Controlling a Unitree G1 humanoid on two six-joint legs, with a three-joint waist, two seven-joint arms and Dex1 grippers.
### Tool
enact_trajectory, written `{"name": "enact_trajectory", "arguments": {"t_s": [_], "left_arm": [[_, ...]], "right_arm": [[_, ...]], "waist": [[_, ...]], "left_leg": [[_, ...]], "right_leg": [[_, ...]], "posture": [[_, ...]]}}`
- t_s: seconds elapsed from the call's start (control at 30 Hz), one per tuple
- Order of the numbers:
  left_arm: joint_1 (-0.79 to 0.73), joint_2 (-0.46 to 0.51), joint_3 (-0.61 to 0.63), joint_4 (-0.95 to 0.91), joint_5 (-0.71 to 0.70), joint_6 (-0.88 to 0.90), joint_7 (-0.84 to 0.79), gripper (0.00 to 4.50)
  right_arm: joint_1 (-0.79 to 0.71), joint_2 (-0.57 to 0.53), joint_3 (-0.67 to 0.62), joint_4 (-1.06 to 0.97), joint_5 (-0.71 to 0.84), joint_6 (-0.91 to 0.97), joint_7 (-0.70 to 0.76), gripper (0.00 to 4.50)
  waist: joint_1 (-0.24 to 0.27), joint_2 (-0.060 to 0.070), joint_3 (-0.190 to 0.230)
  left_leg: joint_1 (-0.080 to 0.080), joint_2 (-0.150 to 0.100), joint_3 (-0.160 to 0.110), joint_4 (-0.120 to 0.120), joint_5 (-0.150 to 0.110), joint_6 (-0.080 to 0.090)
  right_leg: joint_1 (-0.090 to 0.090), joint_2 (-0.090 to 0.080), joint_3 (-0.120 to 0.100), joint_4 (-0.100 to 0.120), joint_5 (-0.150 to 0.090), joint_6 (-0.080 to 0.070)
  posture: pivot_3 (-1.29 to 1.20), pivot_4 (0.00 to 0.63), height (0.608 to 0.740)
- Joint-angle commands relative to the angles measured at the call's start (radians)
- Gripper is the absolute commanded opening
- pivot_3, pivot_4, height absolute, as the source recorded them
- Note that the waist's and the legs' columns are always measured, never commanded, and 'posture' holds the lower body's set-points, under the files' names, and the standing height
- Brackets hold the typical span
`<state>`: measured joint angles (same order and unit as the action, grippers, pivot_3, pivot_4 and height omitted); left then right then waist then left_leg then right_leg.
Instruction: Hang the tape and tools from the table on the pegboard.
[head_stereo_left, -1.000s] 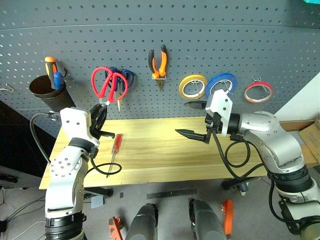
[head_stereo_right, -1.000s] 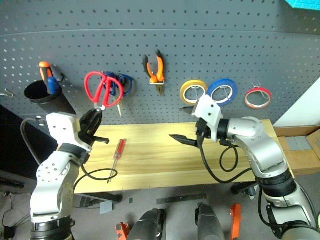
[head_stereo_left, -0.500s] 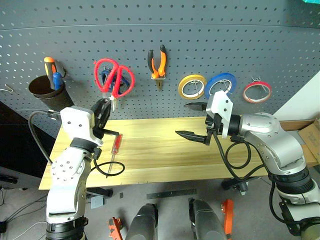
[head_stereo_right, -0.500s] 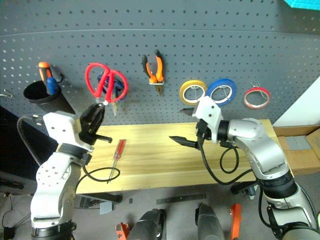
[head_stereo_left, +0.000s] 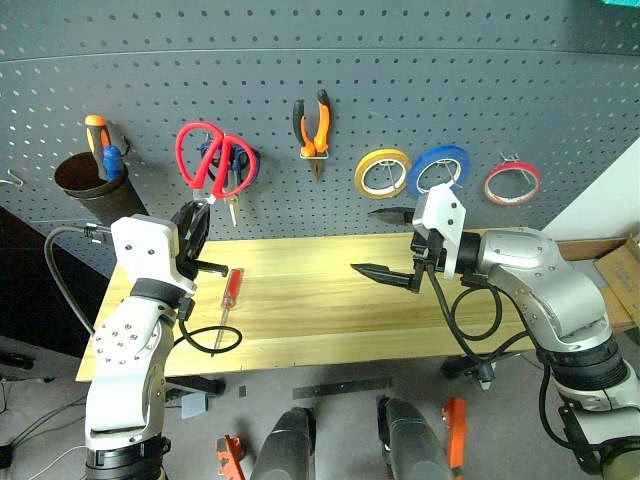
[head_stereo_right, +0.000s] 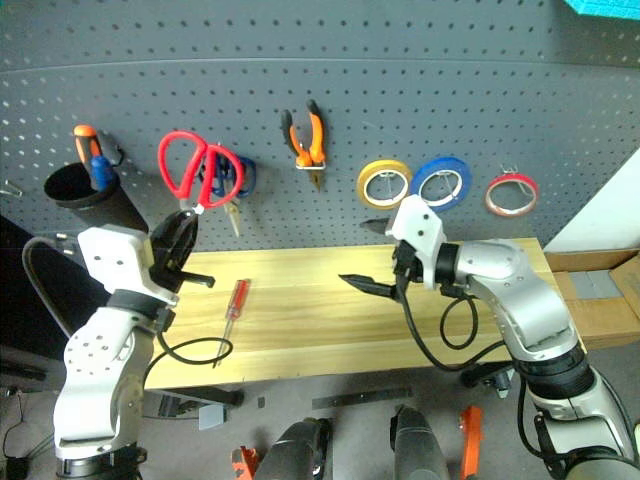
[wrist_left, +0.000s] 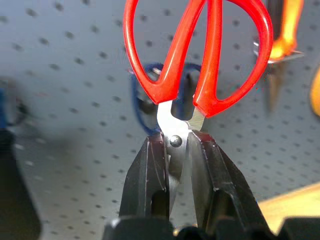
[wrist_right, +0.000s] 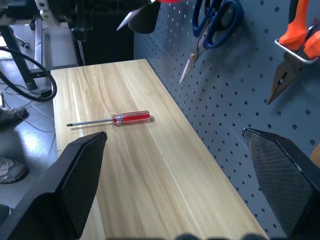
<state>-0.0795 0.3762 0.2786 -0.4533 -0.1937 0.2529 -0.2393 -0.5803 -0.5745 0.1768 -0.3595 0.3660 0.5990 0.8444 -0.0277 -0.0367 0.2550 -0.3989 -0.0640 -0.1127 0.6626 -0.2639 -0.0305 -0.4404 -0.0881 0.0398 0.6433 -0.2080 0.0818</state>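
My left gripper is shut on the red-handled scissors, pinching the blades by the pivot. Their handles point up in front of the pegboard, overlapping the blue-handled scissors; I cannot tell whether they touch a hook. The screwdriver lies on the table, also seen as the screwdriver from the right wrist. The pliers and the red tape hang on the pegboard. My right gripper hovers open over mid-table, holding nothing.
A yellow roll and a blue roll hang between the pliers and the red tape. A black cup with tools in it hangs at the board's left. A black cable loops in the air from my left arm.
The red scissors in my left gripper swung right across the blue-handled scissors half a second ago and now sit back to their left. The right arm has kept still.
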Motion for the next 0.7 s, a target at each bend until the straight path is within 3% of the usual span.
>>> {"name": "enact_trajectory", "arguments": {"t_s": [0.03, 0.4, 0.7], "left_arm": [[0.025, 0.006, 0.002, -0.026, 0.0, -0.004, -0.008, 0.28], [-0.076, 0.033, -0.014, 0.13, 0.017, -0.006, -0.019, 0.28], [-0.049, 0.01, -0.042, 0.17, 0.011, 0.011, -0.034, 0.28]], "right_arm": [[-0.007, -0.001, -0.019, -0.043, 0.01, -0.008, -0.002, 4.5], [-0.014, 0.007, -0.015, -0.037, 0.005, -0.009, -0.005, 4.5], [-0.014, 0.01, -0.007, -0.039, -0.005, -0.018, -0.013, 4.5]], "waist": [[0.0, 0.0, 0.0], [-0.001, 0.0, 0.0], [-0.003, 0.0, 0.0]], "left_leg": [[0.0, 0.0, 0.0, 0.0, 0.0, 0.0], [0.0, 0.0, 0.0, 0.001, 0.0, 0.0], [0.0, 0.001, 0.0, 0.001, 0.0, 0.0]], "right_leg": [[0.0, 0.0, 0.0, 0.0, 0.0, 0.0], [0.0, 0.0, 0.0, 0.001, 0.001, -0.001], [0.0, 0.0, 0.0, 0.001, 0.001, -0.001]], "posture": [[-0.03, 0.205, 0.74], [-0.03, 0.208, 0.74], [-0.04, 0.21, 0.74]]}}
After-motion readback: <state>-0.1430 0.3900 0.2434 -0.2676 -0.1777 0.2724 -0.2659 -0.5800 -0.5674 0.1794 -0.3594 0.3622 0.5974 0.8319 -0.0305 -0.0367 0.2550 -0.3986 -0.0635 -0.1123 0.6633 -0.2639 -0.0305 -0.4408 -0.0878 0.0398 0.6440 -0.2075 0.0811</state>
